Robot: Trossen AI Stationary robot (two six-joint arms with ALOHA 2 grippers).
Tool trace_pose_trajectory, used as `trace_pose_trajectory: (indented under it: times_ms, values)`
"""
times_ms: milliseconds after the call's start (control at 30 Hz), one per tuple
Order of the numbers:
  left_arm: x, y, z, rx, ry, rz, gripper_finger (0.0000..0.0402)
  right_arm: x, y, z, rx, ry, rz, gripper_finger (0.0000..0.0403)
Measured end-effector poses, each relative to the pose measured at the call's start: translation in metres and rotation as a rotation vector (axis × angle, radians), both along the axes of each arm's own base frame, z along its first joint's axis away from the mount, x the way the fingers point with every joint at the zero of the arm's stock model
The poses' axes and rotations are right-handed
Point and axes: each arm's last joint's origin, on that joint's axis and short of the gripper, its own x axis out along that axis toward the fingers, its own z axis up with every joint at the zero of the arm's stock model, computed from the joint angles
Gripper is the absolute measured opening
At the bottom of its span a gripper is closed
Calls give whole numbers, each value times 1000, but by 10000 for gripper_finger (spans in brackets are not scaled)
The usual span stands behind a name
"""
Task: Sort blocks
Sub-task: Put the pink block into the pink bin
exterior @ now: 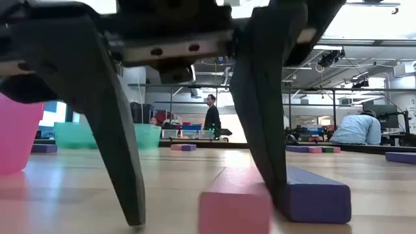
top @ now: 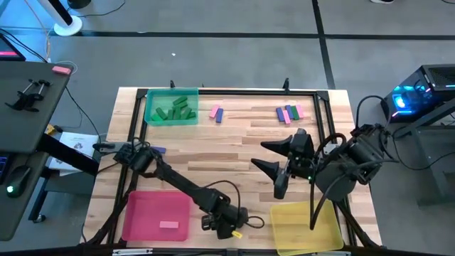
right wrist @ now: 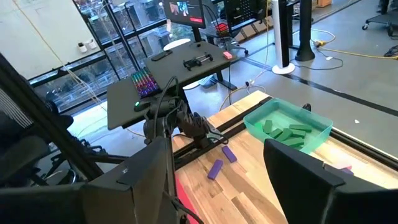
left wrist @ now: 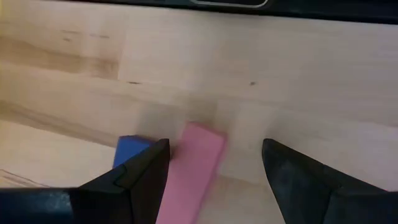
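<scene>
My left gripper (left wrist: 216, 149) is down at the table's near edge, between the pink tray (top: 135, 213) and the yellow tray (top: 327, 227), and it is open. A pink block (left wrist: 198, 163) lies flat on the wood between its fingers. A blue-purple block (exterior: 315, 194) lies just outside one finger (exterior: 263, 143). My right gripper (top: 264, 155) hangs open, high over the table's right half, holding nothing. The green tray (top: 151, 99) at the far left holds several green blocks (top: 174, 110). My left gripper comes from above, slanting down, with one finger (left wrist: 146, 177) standing between the pink block's long side (left wrist: 186, 155) and the blue-purple block (left wrist: 129, 148). I cannot tell whether that finger touches either block. The other finger (left wrist: 298, 180) stands clear of the pink block.
One pink block (top: 168, 225) lies in the pink tray. Loose blocks lie at the far side: a pink and purple pair (top: 217, 112) and a mixed group (top: 288, 112). A purple block (top: 159, 150) lies near the left arm's base. A black frame (top: 234, 91) borders the table.
</scene>
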Motion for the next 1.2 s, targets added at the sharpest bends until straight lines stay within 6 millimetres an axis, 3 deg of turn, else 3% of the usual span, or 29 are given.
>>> trace_pose_trajectory:
  times_ms: [300, 533, 667, 1067, 1200]
  values:
    - [6, 27, -2, -73, 147, 162, 243, 0, 1, 0, 10, 8, 25, 243]
    - [7, 51, 1, -107, 313, 455, 243, -1, 0, -3, -2, 35, 38, 243]
    - [2, 62, 0, -57, 382, 452, 243, -1, 0, -5, -14, 57, 44, 243]
    - [4, 50, -1, -81, 322, 469, 242, -2, -1, -7, -29, 80, 46, 243]
    - [4, 49, -6, -36, 289, 484, 210, -2, -1, -7, -30, 81, 46, 243]
